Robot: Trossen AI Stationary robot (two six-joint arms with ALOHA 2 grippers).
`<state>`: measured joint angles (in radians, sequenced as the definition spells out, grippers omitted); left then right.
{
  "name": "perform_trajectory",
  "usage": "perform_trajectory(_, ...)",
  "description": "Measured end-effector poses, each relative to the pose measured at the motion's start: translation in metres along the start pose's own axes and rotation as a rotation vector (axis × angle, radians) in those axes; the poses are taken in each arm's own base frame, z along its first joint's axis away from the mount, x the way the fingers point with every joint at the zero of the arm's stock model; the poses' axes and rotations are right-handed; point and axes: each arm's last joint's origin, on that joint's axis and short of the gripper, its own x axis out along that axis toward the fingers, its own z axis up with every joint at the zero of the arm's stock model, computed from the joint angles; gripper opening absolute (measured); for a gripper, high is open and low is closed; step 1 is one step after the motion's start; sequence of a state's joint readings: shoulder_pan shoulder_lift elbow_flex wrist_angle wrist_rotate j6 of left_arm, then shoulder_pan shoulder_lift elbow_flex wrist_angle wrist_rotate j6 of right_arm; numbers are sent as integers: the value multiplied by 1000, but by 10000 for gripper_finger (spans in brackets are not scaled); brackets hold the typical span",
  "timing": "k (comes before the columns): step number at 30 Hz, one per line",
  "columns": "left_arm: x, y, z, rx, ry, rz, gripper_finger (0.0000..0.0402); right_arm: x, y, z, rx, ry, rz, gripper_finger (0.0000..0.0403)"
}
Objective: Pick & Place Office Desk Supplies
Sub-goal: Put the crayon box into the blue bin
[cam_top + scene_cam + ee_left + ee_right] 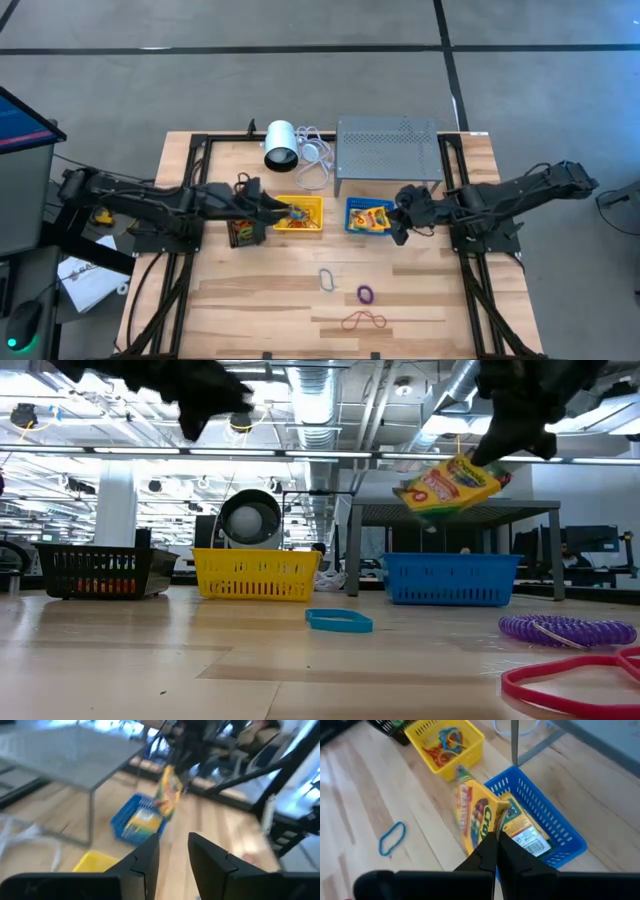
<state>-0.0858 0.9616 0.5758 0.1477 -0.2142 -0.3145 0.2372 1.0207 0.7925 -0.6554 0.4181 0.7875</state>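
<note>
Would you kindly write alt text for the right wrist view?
The right gripper, shut, pinches a crayon box by its edge above a blue basket that already holds another box. Beyond sit a yellow basket of rubber bands and a blue loop on the table.

Crayon box (475,817) lettering blurred, only a partial "Cra" legible, no other readable text

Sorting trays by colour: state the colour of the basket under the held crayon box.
Blue plastic basket, clearest in the right wrist view.
</note>
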Motion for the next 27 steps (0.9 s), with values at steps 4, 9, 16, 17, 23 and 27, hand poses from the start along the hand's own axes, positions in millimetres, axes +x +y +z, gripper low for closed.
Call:
perform_trajectory(4,6,3,4,-9,-41,-8,98,8,0,0,-19,64,-52,0)
perform_trajectory(9,9,-3,14,-6,-139,-133,101,22,-1,3,-33,99,-112,0)
perform_trajectory(16,20,1,7,15,-105,-99,100,42,-5,4,-40,141,-185,0)
perform_trajectory(17,21,2,6,25,-97,-93,99,45,-5,4,-37,145,-195,0)
perform_trajectory(23,24,3,4,104,-95,-82,99,47,-1,14,-30,112,-216,0)
perform_trajectory(27,24,3,4,101,-95,-82,99,32,13,28,-30,42,-157,0)
